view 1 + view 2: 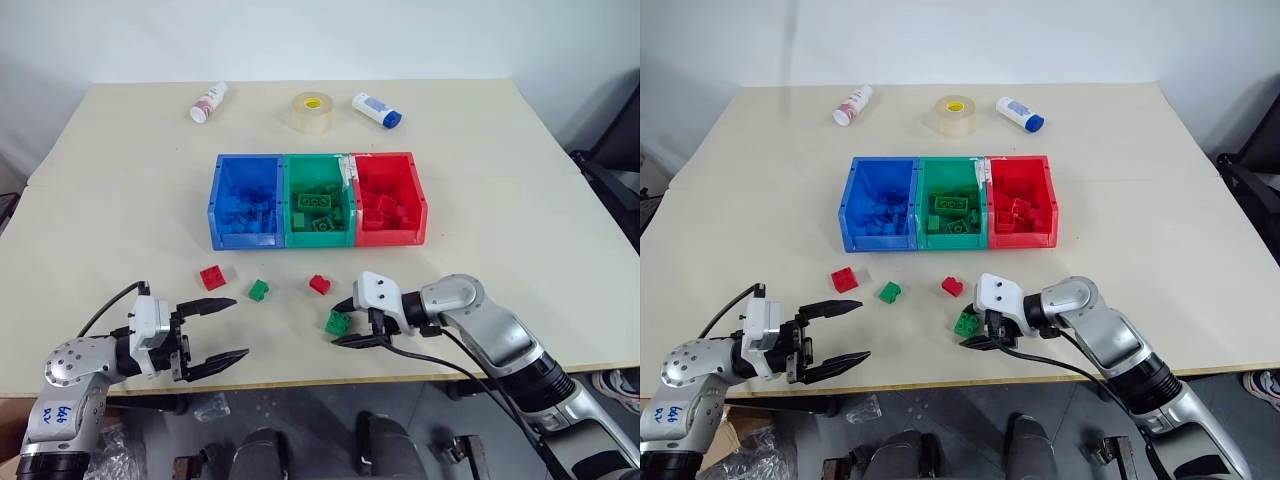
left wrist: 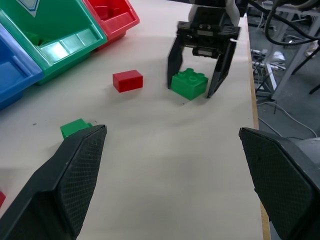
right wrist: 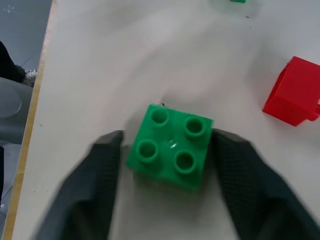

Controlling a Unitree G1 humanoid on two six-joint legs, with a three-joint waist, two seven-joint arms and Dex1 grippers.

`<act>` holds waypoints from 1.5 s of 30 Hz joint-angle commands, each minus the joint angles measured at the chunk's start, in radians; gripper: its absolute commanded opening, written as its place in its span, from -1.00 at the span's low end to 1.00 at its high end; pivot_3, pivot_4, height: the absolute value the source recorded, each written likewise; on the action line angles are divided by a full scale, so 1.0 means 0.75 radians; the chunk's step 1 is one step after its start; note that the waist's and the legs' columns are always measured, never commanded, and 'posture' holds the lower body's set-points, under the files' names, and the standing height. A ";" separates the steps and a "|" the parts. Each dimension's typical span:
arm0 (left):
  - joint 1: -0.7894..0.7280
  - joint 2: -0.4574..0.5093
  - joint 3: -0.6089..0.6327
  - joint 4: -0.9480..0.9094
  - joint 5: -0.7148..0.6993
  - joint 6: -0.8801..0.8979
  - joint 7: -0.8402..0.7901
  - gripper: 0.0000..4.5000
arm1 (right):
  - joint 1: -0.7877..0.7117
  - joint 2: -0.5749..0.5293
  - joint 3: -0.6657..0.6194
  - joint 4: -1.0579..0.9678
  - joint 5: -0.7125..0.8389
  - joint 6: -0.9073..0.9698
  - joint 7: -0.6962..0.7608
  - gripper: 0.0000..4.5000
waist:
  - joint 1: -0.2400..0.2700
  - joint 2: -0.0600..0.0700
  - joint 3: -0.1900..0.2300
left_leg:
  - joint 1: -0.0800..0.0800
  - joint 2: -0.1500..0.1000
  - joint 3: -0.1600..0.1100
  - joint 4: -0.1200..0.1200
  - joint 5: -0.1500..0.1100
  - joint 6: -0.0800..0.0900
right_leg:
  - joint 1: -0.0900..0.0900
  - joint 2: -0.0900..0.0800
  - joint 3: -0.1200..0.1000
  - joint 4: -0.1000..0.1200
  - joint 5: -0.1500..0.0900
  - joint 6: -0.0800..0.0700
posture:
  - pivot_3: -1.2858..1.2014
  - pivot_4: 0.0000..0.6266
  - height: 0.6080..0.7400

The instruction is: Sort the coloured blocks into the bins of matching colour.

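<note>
Bins (image 1: 317,235) mid-table already hold many blocks; 4 remain loose toward the near edge: 2 red (image 1: 212,277) (image 1: 320,284), 2 green (image 1: 259,290). Right gripper (image 1: 352,322) closing around 1 green block (image 1: 338,322), one finger touching and the other just beside it, block on the table; left gripper (image 1: 224,328) spread wide, empty.

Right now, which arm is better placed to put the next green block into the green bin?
The right. The right gripper already has its fingers on either side of the green block on the table, closing on it. The left gripper hangs open and apart from any block, farther from the green bin.
</note>
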 commanded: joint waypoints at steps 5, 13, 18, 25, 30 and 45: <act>-0.032 -0.003 0.024 0.005 -0.038 -0.020 -0.004 1.00 | -0.062 0.025 -0.123 -0.077 0.087 0.052 -0.020 -0.35 | 0.000 0.000 0.000 | 0.000 0.000 0.000 0.000 0.000 0.000 | 0.000 0.000 0.000 0.000 0.000 0.000 | 0.03 -0.52 1.00; -0.147 -0.043 0.021 0.134 -0.030 -0.093 -0.031 1.00 | -0.455 0.218 -0.284 0.375 0.003 -0.094 -0.272 -0.35 | -0.006 0.000 0.000 | 0.000 0.001 0.001 -0.001 0.000 -0.001 | -0.002 0.000 -0.001 0.002 0.000 -0.002 | 0.03 -0.52 1.00; -0.201 -0.047 0.012 0.191 -0.013 -0.119 -0.033 1.00 | -0.686 0.329 -0.316 0.842 -0.090 -0.289 -0.419 -0.02 | -0.015 0.000 0.000 | 0.000 0.001 0.003 -0.002 0.000 -0.001 | -0.003 0.000 -0.001 0.002 0.000 -0.002 | 0.03 -0.52 1.00; -0.232 -0.037 0.014 0.215 -0.011 -0.131 -0.035 1.00 | -0.738 0.363 -0.317 0.983 -0.120 -0.440 -0.387 0.99 | -0.040 0.000 0.000 | -0.002 0.000 0.003 -0.003 0.000 -0.001 | -0.004 0.001 -0.001 0.001 0.000 -0.001 | 0.03 -0.52 1.00; -0.252 -0.038 0.005 0.227 -0.006 -0.130 -0.037 1.00 | -0.624 0.279 -0.329 0.798 -0.072 -0.402 -0.242 0.99 | -0.042 0.000 0.000 | -0.001 0.001 0.003 -0.003 0.001 -0.002 | -0.003 0.001 -0.001 0.002 0.000 -0.001 | 0.03 -0.52 1.00; -0.366 -0.014 -0.009 0.374 0.009 -0.147 -0.098 1.00 | 0.167 -0.272 -0.638 0.033 0.304 -0.149 0.162 0.99 | -0.010 0.000 0.000 | 0.001 0.001 0.003 -0.003 0.001 -0.002 | -0.002 0.001 -0.001 0.000 0.000 -0.001 | 0.03 -0.52 1.00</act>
